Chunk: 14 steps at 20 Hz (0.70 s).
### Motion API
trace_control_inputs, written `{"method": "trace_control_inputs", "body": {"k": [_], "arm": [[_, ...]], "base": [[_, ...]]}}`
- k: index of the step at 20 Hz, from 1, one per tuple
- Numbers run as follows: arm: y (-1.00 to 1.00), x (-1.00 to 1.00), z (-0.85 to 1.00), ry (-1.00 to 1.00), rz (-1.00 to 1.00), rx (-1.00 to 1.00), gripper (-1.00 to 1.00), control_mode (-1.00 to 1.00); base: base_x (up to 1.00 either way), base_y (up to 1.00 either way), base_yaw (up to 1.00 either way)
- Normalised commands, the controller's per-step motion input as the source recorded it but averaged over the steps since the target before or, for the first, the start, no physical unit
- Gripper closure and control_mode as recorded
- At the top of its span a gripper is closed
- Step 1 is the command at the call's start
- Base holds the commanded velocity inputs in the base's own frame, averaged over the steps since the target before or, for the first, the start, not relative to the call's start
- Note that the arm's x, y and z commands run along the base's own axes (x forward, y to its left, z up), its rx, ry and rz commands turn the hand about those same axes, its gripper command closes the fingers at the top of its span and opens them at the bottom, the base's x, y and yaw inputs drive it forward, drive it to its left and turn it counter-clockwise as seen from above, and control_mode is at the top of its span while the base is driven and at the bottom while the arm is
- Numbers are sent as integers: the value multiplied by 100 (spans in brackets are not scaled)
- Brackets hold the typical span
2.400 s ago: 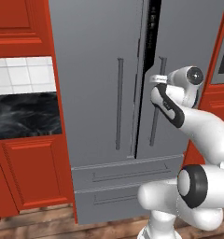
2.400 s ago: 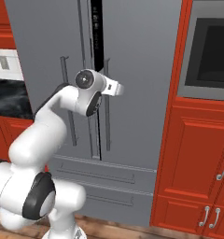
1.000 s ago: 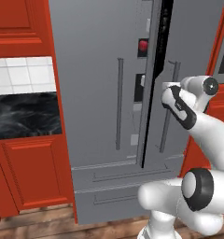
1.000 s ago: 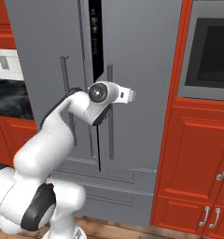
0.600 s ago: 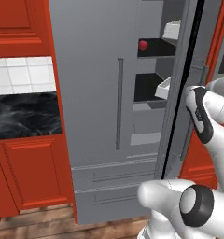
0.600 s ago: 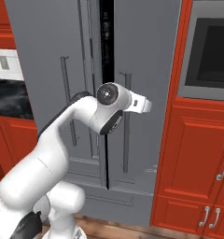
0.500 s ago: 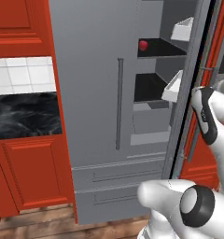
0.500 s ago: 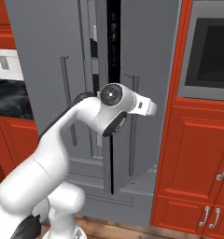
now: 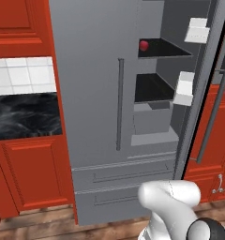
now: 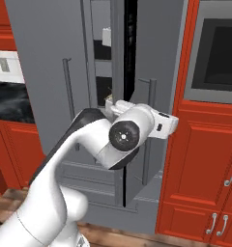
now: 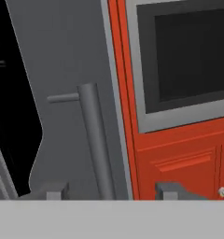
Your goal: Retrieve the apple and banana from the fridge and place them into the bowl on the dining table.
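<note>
Red apple [image 9: 143, 45] seen on upper black shelf [image 9: 168, 48] of fridge [image 9: 100, 93], right door [image 9: 206, 89] swung wide; end effector [image 11: 112, 191] spread, clear of door handle [image 11: 96, 140], not gripping.

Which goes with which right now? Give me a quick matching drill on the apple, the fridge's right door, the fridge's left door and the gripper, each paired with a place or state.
Things:
1. apple
2. fridge's right door
3. fridge's left door
4. gripper

States:
A. closed
B. fingers apart, clear of the bar handle
C. on an upper black shelf
D. swung open

Pairs: 1-C, 2-D, 3-A, 4-B
</note>
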Motion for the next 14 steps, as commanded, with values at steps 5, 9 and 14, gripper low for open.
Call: {"method": "trace_control_inputs", "body": {"k": [5, 9, 14], "arm": [[27, -84, 58, -18, 9, -9, -100, -100], [83, -15, 34, 11, 16, -30, -100, -100], [100, 3, 3, 25, 2, -38, -100, -100]], "base": [[0, 0, 0], [0, 0, 0], [0, 0, 0]]}}
